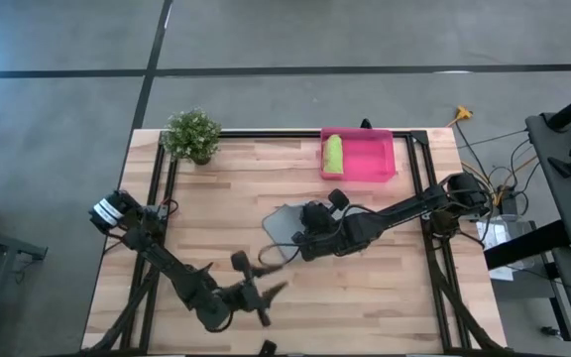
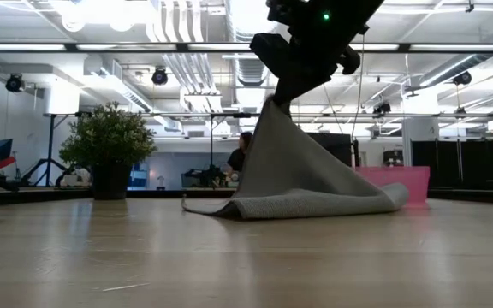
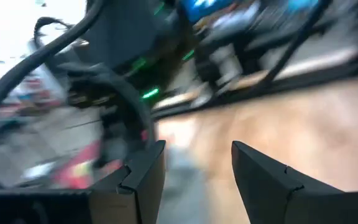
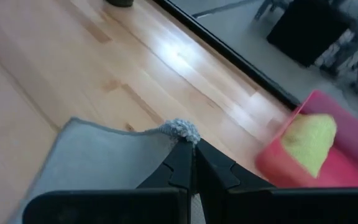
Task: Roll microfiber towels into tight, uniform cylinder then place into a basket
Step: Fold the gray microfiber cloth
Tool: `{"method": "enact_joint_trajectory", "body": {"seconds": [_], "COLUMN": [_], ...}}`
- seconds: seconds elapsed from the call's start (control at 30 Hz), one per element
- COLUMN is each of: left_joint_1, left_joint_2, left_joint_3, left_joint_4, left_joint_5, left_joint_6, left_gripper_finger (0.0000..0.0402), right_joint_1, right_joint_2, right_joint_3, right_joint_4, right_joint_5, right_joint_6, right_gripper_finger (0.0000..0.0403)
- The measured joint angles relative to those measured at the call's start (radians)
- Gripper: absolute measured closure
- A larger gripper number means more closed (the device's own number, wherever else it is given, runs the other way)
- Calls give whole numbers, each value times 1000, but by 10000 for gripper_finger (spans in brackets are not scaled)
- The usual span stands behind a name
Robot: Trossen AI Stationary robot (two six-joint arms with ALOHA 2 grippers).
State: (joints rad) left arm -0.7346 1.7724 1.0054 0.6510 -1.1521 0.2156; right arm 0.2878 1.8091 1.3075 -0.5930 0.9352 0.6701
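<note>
Right gripper [image 4: 193, 149] is over the table's middle, jaws pinched tight on an edge of the grey towel [image 1: 284, 226]. A tuft of cloth pokes out just past the fingertips (right wrist view). In the low view the towel [image 2: 302, 184] hangs from the pinch as a tent: one corner lifted, the rest draped down, bottom edge folded and lying on the table [image 2: 229, 257].

Left gripper [image 1: 263, 295] is near the front edge of the table, apart from the towel, jaws standing part open with nothing between them. Left wrist view is blurred; the two fingers [image 3: 143, 180], bare wood and the other arm ahead can be made out.

Basket [image 1: 377, 159] sits at the back of the table, right of centre. Green towel [image 1: 333, 153], rolled, lies inside it against its left wall (also seen in the right wrist view [image 4: 309, 143]).

Plant [image 1: 192, 135] stands at the back left corner, well apart from everything else.
</note>
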Motion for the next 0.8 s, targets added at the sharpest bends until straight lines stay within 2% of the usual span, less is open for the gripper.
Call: {"method": "enact_joint_trajectory", "body": {"seconds": [0.07,0.13,0.2,0.3,0.37,0.43,0.57,0.67,0.8], "left_joint_1": [9,18,30,38,35,44,122,190,258], "left_joint_2": [-17,-53,-98,-195,-276,-368,-505,-525,-489], "left_joint_3": [-3,-25,-79,-222,-341,-459,-644,-715,-729], "left_joint_4": [-97,-227,-340,-468,-452,-401,-224,-99,-43], "left_joint_5": [-50,-48,-47,-47,-49,-10,165,315,420], "left_joint_6": [24,11,-82,-305,-420,-515,-626,-623,-620], "left_gripper_finger": [233,233,233,233,233,233,233,232,214], "right_joint_1": [1,3,12,36,52,66,92,112,145], "right_joint_2": [0,-2,-13,-47,-69,-95,-142,-160,-168], "right_joint_3": [0,0,0,0,0,0,0,0,0], "right_joint_4": [6,8,17,39,48,53,83,116,168], "right_joint_5": [0,0,8,28,34,36,88,116,148], "right_joint_6": [-41,-76,-90,-103,-107,-107,-108,-135,-226], "right_gripper_finger": [394,394,394,394,394,394,394,394,394]}}
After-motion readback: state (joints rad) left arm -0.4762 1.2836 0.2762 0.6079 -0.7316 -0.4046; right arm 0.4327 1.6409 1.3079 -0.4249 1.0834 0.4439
